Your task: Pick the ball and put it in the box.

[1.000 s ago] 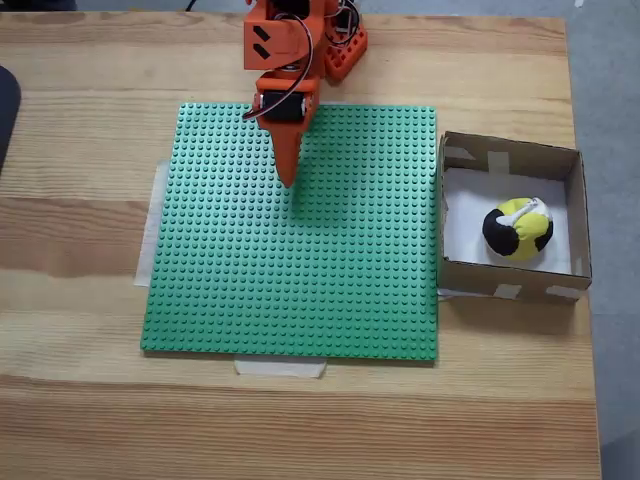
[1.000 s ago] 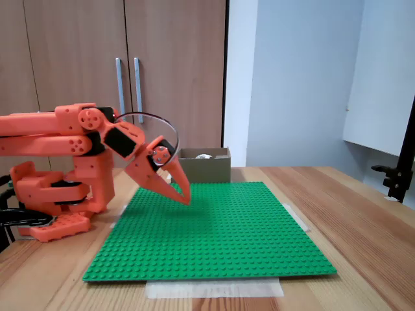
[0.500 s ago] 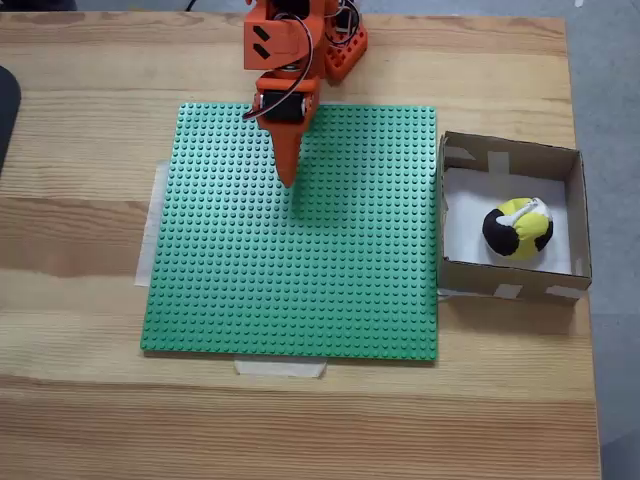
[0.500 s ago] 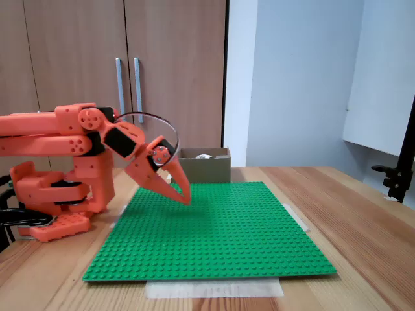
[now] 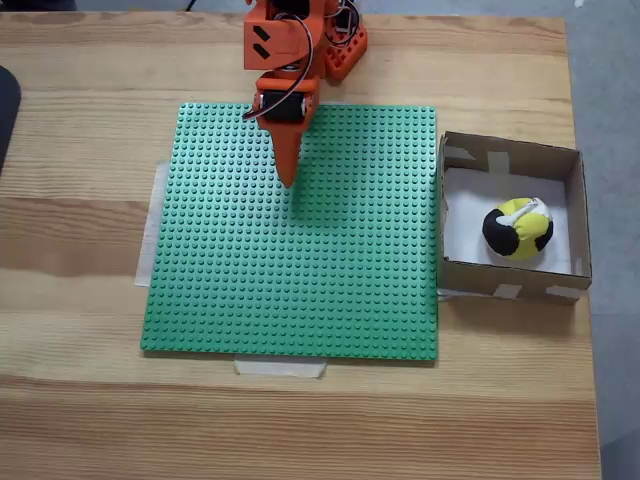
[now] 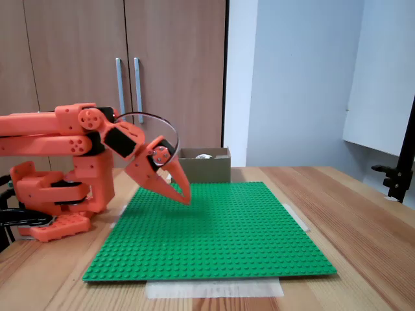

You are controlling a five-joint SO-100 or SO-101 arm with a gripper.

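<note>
The yellow, black and white ball (image 5: 517, 230) lies inside the brown cardboard box (image 5: 512, 155) at the right of a fixed view; the box's far wall (image 6: 205, 166) rises behind the green plate in the other fixed view, with a bit of the ball (image 6: 204, 156) peeking over its rim. My orange gripper (image 5: 288, 180) hangs over the upper middle of the green plate, far left of the box. Its fingers are shut with nothing between them, tip pointing down at the plate (image 6: 186, 199).
A green studded baseplate (image 5: 300, 300) is taped to the wooden table (image 5: 80, 400). The arm's orange base (image 6: 55, 194) stands at the table's far edge. A dark object (image 5: 5, 110) juts in at the left edge. Wooden cabinet doors (image 6: 162, 65) stand behind the table.
</note>
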